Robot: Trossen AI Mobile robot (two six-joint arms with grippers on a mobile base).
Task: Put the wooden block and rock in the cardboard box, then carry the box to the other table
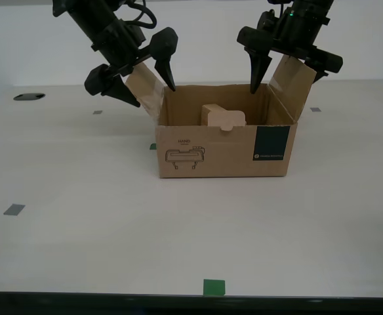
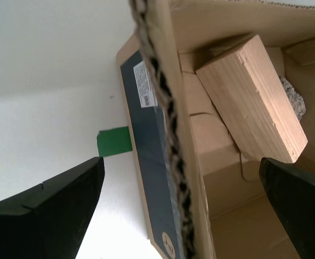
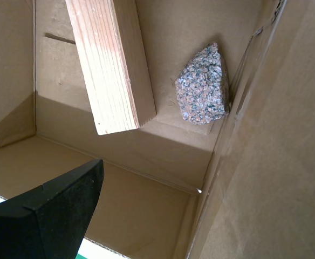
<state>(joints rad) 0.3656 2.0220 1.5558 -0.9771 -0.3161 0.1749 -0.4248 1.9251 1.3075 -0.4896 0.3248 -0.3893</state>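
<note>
Both grippers, my first gripper (image 1: 153,93) and my second gripper (image 1: 288,73), straddle the brown corrugated cardboard box's (image 1: 211,157) flapped sides unclenched; a weak squeeze risks spilling the pale wooden block (image 3: 111,65) and speckled pinkish-grey rock (image 3: 203,86).

A green tape square (image 2: 114,141) lies just past the outer finger of my second gripper (image 2: 182,162). A grey tape mark (image 1: 315,109) sits near that gripper, below it. A dark round hole (image 1: 29,97) and a small grey mark (image 1: 98,112) lie beyond my first gripper (image 1: 153,95), on the side away from the second. A white wall (image 1: 204,39) stands behind both.
</note>
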